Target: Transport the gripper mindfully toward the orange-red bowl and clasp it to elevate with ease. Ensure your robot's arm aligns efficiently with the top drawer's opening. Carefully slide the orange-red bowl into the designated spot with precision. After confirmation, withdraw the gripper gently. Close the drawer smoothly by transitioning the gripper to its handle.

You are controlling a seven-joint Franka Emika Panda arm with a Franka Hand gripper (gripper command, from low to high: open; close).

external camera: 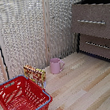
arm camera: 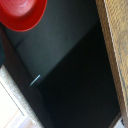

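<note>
**Red bowl seen in the drawer's dark hollow**

You see the orange-red bowl (arm camera: 20,12) at the wrist view's edge, in the open top drawer (external camera: 94,21). No fingers show, so I cannot tell if the pincer grips it. Judge it seated flat before you retreat; rise straight, clear of the wooden front.

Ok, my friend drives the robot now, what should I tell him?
Gripper: not seen in either view, so I can't say if it's open or shut.
Bowl: appears to lie inside the dark drawer, in the wrist view.
Drawer: looks open; nothing is at its handle.
Done: the bowl seems to be in.
Left: back the gripper out, then push the drawer shut by the handle.
</note>
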